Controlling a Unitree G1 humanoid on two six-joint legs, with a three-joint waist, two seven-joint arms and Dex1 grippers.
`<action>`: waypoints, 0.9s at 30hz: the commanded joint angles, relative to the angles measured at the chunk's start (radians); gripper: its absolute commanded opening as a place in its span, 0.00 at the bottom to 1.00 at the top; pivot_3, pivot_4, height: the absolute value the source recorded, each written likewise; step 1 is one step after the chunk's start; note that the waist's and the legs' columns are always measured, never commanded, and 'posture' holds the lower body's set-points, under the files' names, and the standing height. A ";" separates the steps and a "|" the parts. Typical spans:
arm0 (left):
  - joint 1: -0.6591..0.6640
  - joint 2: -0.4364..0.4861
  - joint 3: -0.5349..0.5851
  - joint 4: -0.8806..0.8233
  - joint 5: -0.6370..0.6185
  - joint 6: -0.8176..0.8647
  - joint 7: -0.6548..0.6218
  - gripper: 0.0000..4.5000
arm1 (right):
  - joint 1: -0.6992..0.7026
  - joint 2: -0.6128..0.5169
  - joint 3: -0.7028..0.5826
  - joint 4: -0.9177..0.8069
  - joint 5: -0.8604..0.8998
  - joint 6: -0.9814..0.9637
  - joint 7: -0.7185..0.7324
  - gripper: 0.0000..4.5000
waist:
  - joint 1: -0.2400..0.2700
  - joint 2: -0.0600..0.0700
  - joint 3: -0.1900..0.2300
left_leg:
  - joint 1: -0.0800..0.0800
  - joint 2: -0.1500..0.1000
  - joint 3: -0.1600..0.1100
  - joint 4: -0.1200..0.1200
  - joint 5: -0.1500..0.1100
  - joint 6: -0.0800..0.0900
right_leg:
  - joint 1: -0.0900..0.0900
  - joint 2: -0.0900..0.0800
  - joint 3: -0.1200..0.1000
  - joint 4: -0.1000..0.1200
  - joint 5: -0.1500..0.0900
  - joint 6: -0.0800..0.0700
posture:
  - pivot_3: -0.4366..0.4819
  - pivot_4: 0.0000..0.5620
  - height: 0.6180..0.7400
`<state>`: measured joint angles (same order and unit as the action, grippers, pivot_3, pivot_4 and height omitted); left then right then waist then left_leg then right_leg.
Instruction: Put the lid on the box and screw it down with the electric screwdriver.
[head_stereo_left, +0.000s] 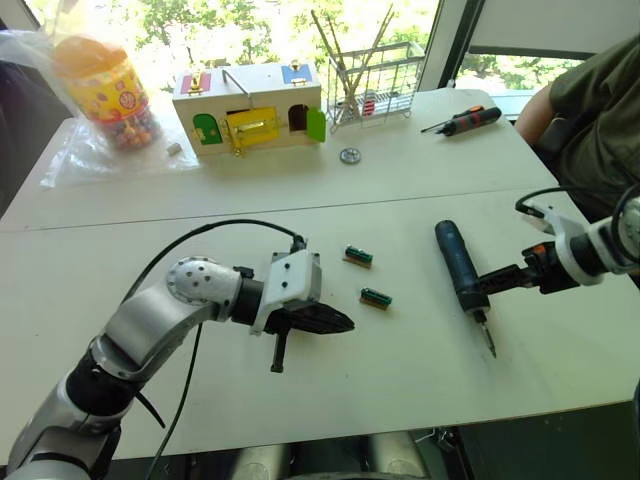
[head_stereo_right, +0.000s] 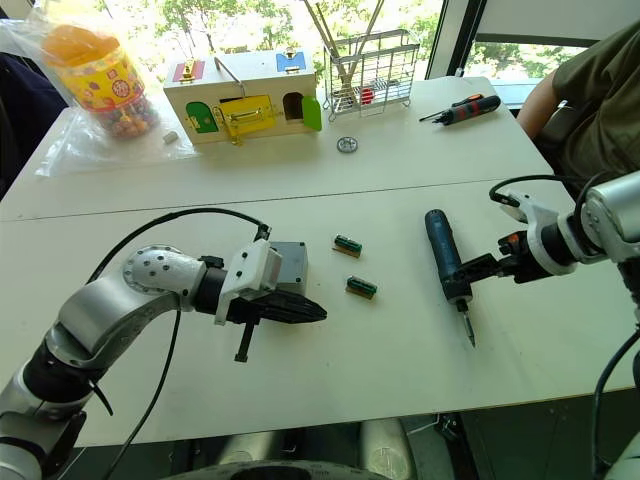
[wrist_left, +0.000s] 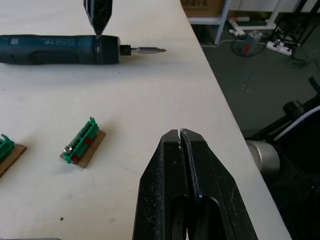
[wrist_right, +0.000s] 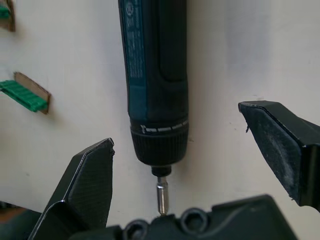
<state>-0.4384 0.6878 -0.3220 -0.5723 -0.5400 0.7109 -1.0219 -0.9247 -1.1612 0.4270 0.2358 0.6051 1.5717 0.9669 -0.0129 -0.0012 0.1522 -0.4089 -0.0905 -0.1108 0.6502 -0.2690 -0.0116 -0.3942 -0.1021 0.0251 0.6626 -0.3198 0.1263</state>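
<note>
**Screwdriver between spread fingers, box half hidden**

Screwdriver first: the electric screwdriver (head_stereo_left: 459, 267) lies flat on the white tabletop (head_stereo_left: 400, 190), bit toward the near edge. We see the right hand (wrist_right: 192, 172) with its fingers spread wide, one on each side of the tool's collar; in the right wrist view neither pad touches the barrel. From the head views this hand is mostly edge-on, so the gap is hard to judge there.

The left hand (wrist_left: 181, 137) hovers over the near tabletop with its two black fingers pressed together and nothing between them. Its white wrist housing covers most of the box (head_stereo_right: 290, 262); we make out just a grey corner behind it, and we cannot tell whether a lid sits on it.

Two small green connector boards (head_stereo_left: 376, 297) lie between the hands. Farther back stand a wooden toy house (head_stereo_left: 250, 110), a wire rack (head_stereo_left: 375, 85) and a manual screwdriver (head_stereo_left: 466, 120). A person's sleeve (head_stereo_left: 600, 110) is cut off at the right edge.
</note>
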 joint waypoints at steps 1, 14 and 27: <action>0.018 -0.002 0.013 -0.045 0.003 0.000 0.030 0.00 | -0.068 0.028 0.084 0.077 -0.059 -0.024 0.042 1.00 | 0.003 0.000 0.000 | 0.000 0.000 0.000 0.000 0.000 0.000 | 0.000 0.000 0.000 0.000 0.000 0.000 | 0.48 0.27 1.00; 0.067 -0.010 -0.022 -0.041 0.065 -0.006 0.105 0.00 | -0.145 0.181 0.366 0.227 -0.275 -0.160 0.159 1.00 | -0.002 -0.007 -0.003 | 0.001 0.000 -0.001 0.001 0.001 -0.002 | 0.002 0.001 0.000 0.000 0.000 0.000 | 0.48 0.27 1.00; 0.078 -0.018 -0.009 -0.020 0.116 -0.014 0.126 0.00 | -0.045 0.099 0.510 0.087 -0.460 -0.266 0.317 0.41 | 0.024 -0.016 -0.009 | 0.001 0.000 -0.004 0.002 0.001 -0.002 | 0.004 0.000 -0.002 -0.001 0.000 0.000 | 0.48 0.27 1.00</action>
<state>-0.3643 0.6611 -0.3513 -0.5783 -0.4243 0.7113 -0.8922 -1.0297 -1.0519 0.8868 0.3289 0.1553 1.3053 1.2658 0.0110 -0.0175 0.1428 -0.4073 -0.0909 -0.1152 0.6519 -0.2684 -0.0137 -0.3906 -0.1021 0.0229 0.6618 -0.3196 0.1261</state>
